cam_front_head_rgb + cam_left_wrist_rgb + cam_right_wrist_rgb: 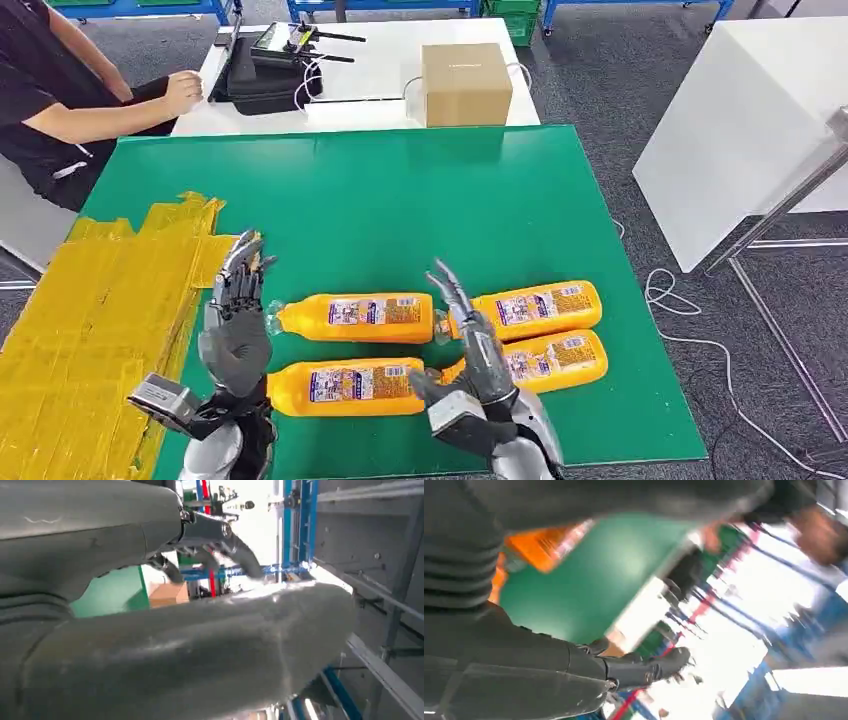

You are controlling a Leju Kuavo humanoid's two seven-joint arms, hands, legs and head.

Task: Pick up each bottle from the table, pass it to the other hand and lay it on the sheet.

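Both hands, left (236,330) and right (472,362), seem empty, fingers spread, above four orange plastic bottles (355,317) beside the yellow sheet (90,320).

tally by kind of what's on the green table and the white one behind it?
Orange bottles: 4
Yellow sheet: 1
Cardboard box: 1
Black case: 1
Total: 7
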